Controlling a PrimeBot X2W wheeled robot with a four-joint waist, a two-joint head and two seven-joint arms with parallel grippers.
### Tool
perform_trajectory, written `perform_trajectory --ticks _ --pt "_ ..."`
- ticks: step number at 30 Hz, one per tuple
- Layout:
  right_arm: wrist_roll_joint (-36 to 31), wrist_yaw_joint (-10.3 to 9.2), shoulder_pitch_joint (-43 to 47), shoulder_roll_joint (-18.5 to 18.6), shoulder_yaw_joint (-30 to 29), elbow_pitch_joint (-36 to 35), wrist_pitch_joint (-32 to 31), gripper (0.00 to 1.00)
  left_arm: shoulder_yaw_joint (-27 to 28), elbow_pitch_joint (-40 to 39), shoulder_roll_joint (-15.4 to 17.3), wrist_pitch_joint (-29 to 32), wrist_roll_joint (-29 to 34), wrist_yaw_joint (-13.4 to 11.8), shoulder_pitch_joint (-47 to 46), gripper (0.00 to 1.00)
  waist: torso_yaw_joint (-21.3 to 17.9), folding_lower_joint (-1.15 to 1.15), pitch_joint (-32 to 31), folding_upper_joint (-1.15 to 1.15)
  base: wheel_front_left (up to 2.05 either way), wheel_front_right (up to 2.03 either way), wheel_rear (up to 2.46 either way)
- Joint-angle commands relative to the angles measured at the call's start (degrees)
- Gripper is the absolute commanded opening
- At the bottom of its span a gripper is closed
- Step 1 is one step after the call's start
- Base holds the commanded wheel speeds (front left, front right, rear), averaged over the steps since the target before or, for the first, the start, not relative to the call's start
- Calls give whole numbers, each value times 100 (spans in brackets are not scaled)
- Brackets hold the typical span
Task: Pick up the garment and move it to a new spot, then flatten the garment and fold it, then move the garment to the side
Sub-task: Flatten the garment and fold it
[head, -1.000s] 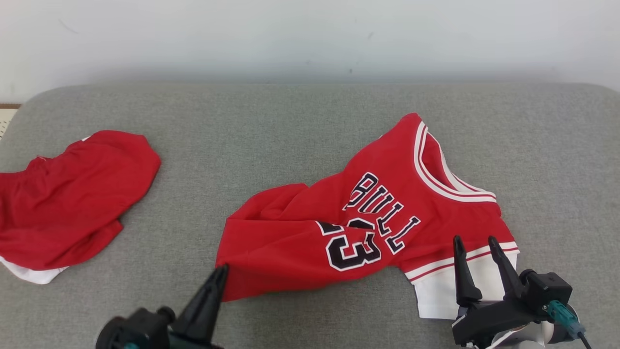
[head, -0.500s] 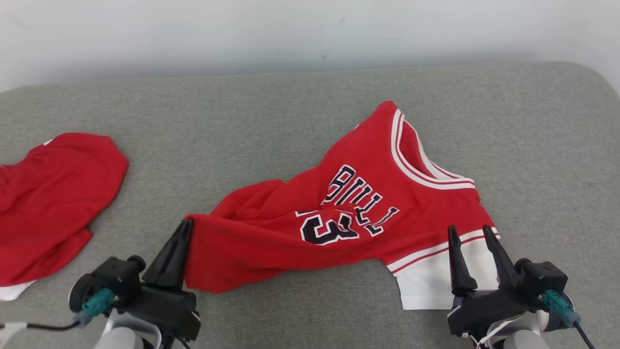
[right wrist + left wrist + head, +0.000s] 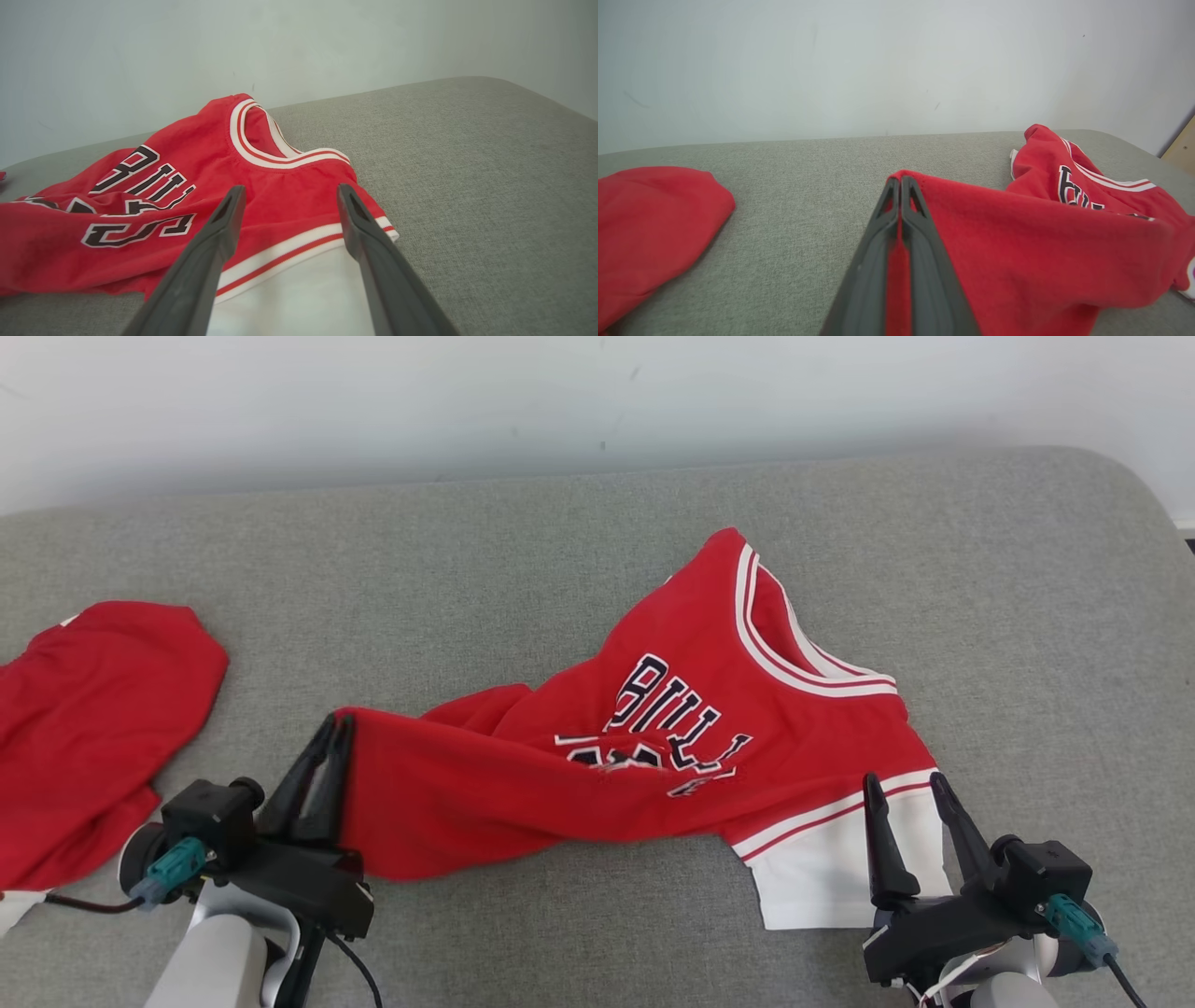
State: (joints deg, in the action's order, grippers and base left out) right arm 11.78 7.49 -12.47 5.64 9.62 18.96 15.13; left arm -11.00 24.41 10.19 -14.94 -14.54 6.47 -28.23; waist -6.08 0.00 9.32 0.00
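The garment [image 3: 653, 737] is a red jersey with black-and-white lettering, white trim and a white sleeve, lying crumpled on the grey cushion. My left gripper [image 3: 334, 730] is shut on the garment's left hem corner and holds it raised off the cushion; in the left wrist view red cloth [image 3: 1017, 242] runs between the closed fingers of that gripper [image 3: 900, 183]. My right gripper [image 3: 904, 786] stands open over the white sleeve [image 3: 822, 877] at the lower right. Seen from the right wrist, the gripper [image 3: 289, 191] has its fingers spread above the striped sleeve edge [image 3: 289, 252].
A second red cloth [image 3: 84, 728] lies at the left edge of the grey cushion [image 3: 1027, 616]; it also appears in the left wrist view [image 3: 649, 224]. A pale wall stands behind the cushion. Bare grey cushion lies to the right and behind the jersey.
My left gripper has pulled the hem corner leftward, stretching the jersey and folding the number under. The head camera has shifted. The right gripper stays open over the sleeve.
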Motion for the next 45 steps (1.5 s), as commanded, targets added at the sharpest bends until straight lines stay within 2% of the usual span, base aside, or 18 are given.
perform_trajectory --ticks 1,7,20,25,33,39,45 --pt "-14 1 -27 6 2 -3 7 100 65 15 -31 -32 62 13 125 100 20 0 -22 0 0 0 0" --pt "-28 1 62 2 -3 -14 7 100 312 -266 -185 -33 221 21 510 100 112 0 -99 0 0 0 0" --pt "-57 1 254 46 -69 -2 7 100 719 -1511 -604 -28 368 21 1842 100 368 0 -296 0 0 0 0" --pt "-79 1 320 138 -274 50 7 100 956 -2182 -712 -28 376 -262 2298 100 472 0 -376 0 0 0 0" --pt "-243 1 347 215 -608 315 -7 100 1122 -2577 -729 -28 459 -700 2646 100 559 0 -436 0 0 0 0" --pt "-283 1 300 130 -597 361 -8 100 1106 -2605 -728 -28 384 -728 2672 100 572 0 -425 0 0 0 0" --pt "-263 1 272 76 -507 340 -4 100 804 -2257 -727 -28 251 -528 2600 100 542 0 -395 0 0 0 0"
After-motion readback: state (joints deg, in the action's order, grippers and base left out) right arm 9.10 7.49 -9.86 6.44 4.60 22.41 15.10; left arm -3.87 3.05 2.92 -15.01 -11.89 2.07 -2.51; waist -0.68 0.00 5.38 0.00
